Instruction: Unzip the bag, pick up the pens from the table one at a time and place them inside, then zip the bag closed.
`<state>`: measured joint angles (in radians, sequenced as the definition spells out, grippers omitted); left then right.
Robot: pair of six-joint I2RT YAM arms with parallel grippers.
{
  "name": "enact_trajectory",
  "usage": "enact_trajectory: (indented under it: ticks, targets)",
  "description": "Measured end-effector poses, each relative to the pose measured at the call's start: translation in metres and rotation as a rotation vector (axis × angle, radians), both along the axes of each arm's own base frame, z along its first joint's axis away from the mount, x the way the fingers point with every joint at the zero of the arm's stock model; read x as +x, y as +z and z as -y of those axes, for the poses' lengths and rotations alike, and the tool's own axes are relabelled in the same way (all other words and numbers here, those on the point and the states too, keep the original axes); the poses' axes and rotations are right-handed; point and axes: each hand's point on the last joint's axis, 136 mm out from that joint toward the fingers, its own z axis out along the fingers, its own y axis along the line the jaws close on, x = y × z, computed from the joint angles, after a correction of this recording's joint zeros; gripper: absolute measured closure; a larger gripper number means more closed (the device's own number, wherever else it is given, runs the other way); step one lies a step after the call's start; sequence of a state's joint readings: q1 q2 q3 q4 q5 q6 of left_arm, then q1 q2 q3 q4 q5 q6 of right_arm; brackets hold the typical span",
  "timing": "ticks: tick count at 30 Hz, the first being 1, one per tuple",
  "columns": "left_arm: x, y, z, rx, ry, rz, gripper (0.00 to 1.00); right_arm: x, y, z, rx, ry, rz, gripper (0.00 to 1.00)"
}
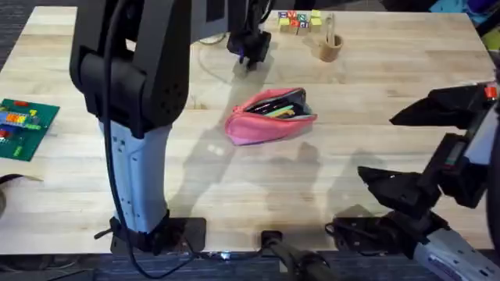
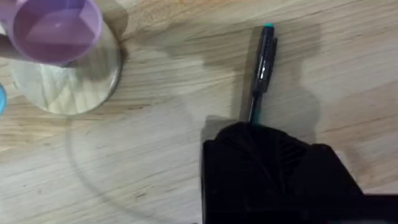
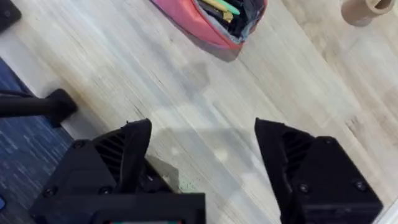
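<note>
The coral-pink bag [image 1: 269, 117] lies unzipped in the middle of the table [image 1: 367, 78], with a yellow pen [image 1: 275, 111] inside it. My left gripper [image 1: 250, 51] is at the far side of the table, beyond the bag. In the left wrist view that gripper [image 2: 252, 127] is shut on the lower end of a black pen [image 2: 262, 62], which sticks out over the wood. My right gripper [image 1: 375, 147] hangs open to the right of the bag. In its wrist view the right gripper [image 3: 202, 134] holds nothing, and the open bag [image 3: 208, 22] with the yellow pen [image 3: 219, 6] lies ahead.
Coloured letter blocks [image 1: 297, 19] and a small wooden cup [image 1: 329, 47] stand at the far edge. A green brick plate [image 1: 23, 125] lies at the left edge. A purple cup [image 2: 59, 28] on a wooden disc stands near the left gripper.
</note>
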<state>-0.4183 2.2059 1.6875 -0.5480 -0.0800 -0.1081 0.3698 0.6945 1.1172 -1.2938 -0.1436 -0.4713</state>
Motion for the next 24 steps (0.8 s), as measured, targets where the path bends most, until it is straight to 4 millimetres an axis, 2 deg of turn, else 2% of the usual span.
enact_trajectory:
  ticks: [9,13,19,24]
  targets:
    - [0.001,0.003,-0.013,0.101,-0.043,0.013,0.959,0.0,0.0,0.0,0.0,0.0,0.0,0.006]
    - [-0.001,0.01,-0.016,0.13,-0.071,0.018,0.959,0.0,0.0,0.0,0.0,0.0,0.0,0.006]
    - [-0.01,0.05,-0.019,0.154,-0.138,0.055,0.958,0.0,0.0,0.0,0.0,0.0,0.0,0.006]
    - [-0.022,0.086,-0.01,0.145,-0.207,0.094,0.958,0.0,0.0,0.0,0.0,0.0,0.0,0.006]
